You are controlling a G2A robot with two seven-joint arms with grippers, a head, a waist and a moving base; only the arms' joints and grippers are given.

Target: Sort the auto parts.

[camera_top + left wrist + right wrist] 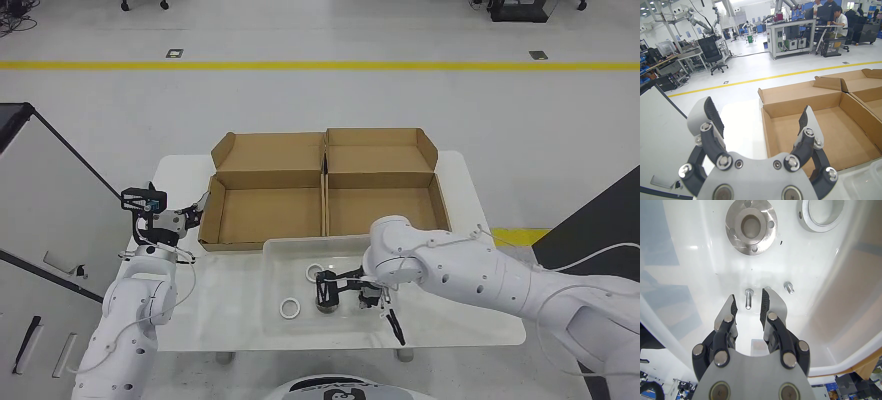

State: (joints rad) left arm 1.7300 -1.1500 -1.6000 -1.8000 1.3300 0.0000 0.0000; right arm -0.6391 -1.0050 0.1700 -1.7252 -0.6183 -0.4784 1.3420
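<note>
White table point(455, 170) carrying two open cardboard boxes point(270, 215) side by side, clear bin point(275, 246) just before them. From above: right gripper point(335, 292) low inside the bin, near a pale ring point(291, 308). Closer, from the right wrist: drilled flange point(751, 227), shaft collar point(822, 213), short screw point(789, 288), hex bolt point(748, 298) lying ungrasped between spread fingers. Left gripper point(757, 105) wide apart, empty, beside one box's outer wall.

round metal flange point(290, 308), centre bore, four bolt holes, flat in white tray point(300, 243), 8 o'clock of tray centre in top view. silver ring collar point(315, 270) flat, 11 o'clock from flange. long hex bolt point(748, 299) flat between spread fingers of right gripper point(748, 292), untouched. short bolt point(789, 288) near it, apart.
</note>
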